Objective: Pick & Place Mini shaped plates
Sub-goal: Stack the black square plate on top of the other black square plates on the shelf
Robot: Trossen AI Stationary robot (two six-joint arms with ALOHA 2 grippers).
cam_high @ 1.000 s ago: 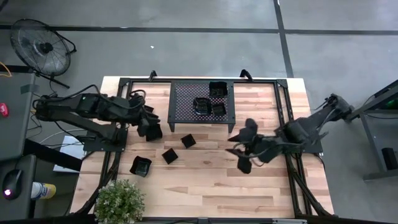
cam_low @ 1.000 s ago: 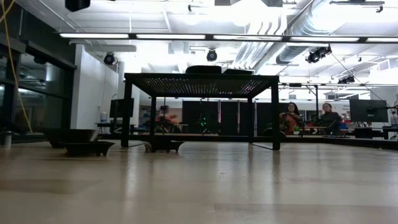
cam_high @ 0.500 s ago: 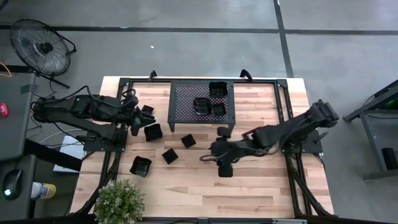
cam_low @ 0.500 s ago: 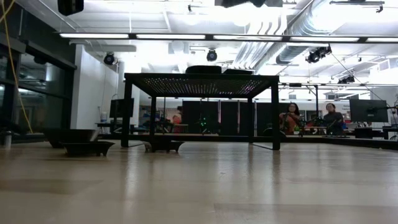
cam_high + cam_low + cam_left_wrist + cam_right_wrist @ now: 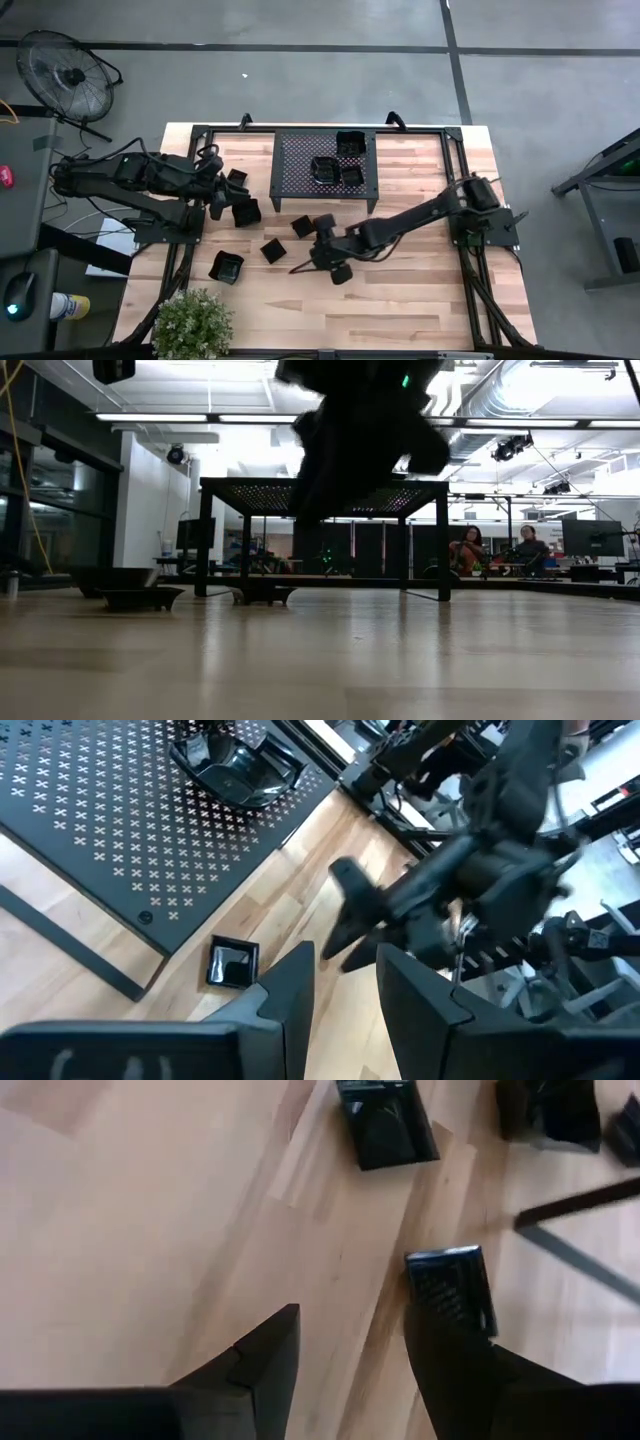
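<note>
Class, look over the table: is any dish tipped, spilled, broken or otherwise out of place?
Nothing stands out. Three mini plates sit on the perforated rack, the others lie scattered flat on the wooden table, none visibly damaged.

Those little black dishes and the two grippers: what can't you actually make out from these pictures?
- Low view: the right arm is a blurred silhouette, hiding its gripper.
- High view: the left gripper blends with dishes beside it; contact is unclear.
- Right wrist view: a square dish sits partly behind a finger.
</note>
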